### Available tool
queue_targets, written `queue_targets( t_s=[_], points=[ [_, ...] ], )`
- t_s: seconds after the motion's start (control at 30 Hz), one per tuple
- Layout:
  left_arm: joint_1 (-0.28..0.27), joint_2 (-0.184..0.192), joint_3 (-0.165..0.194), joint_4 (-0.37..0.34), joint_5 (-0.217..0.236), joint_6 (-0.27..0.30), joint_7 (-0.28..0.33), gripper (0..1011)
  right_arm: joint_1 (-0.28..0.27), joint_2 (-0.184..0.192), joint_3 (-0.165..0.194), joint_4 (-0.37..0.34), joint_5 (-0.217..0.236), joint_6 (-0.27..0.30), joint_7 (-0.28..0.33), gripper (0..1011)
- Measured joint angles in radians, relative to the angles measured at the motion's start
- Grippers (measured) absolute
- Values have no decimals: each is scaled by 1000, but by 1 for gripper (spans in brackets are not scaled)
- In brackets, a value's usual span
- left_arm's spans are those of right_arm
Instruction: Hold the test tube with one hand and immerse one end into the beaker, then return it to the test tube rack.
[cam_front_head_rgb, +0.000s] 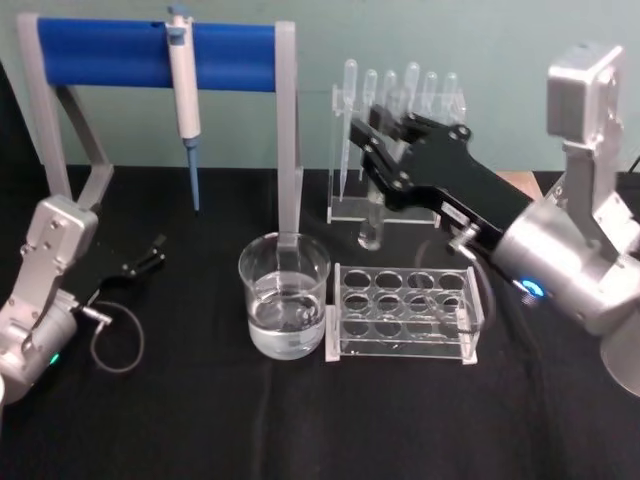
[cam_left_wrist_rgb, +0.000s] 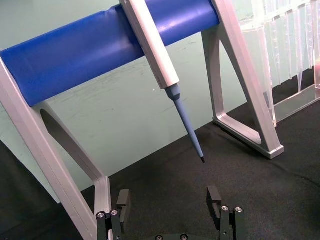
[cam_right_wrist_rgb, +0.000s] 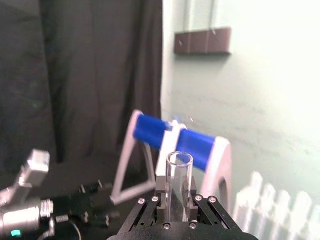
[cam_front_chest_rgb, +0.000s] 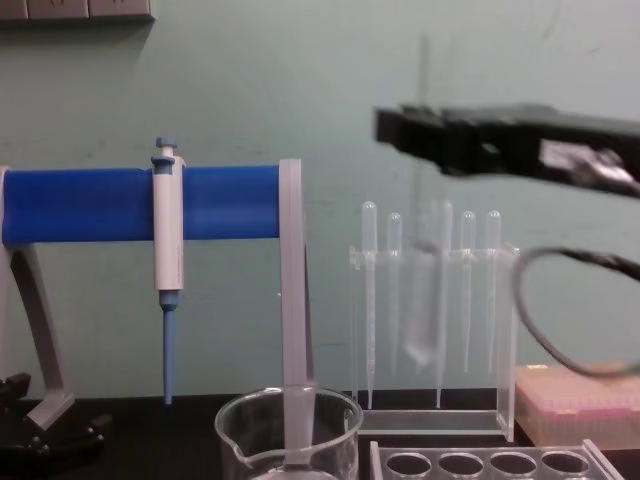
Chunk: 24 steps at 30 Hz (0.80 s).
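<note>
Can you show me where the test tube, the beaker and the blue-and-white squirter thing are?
Test tube (cam_right_wrist_rgb: 178, 185): right wrist view, its clear wall below the open rim.
Beaker (cam_front_head_rgb: 285, 300): head view, its glass side wall.
Pipettor (cam_front_head_rgb: 184, 95): head view, its white body hanging on the blue bar.

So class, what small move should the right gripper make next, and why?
Probably carry the tube toward the robot's left, over the beaker. The right gripper holds it upright, above the table behind the rack, not yet over the water.

Pale green wall (cam_front_chest_rgb: 300, 80) behind, black cloth-covered table (cam_front_head_rgb: 200, 420), dark curtain (cam_right_wrist_rgb: 75, 75) at side.
</note>
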Motion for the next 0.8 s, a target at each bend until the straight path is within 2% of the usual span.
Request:
queue_targets(
  t_s=[0.13, 0.3, 0.8],
  points=[
    [0, 0, 0, 0, 0, 0, 0, 1000, -47, 24, 18, -4, 1, 2, -10, 224],
    [0, 0, 0, 0, 0, 0, 0, 1000, -71, 33, 19, 28, -11, -1, -15, 224],
    [0, 0, 0, 0, 0, 0, 0, 1000, -33, -6, -31, 130, -77, 4, -8, 224]
  ],
)
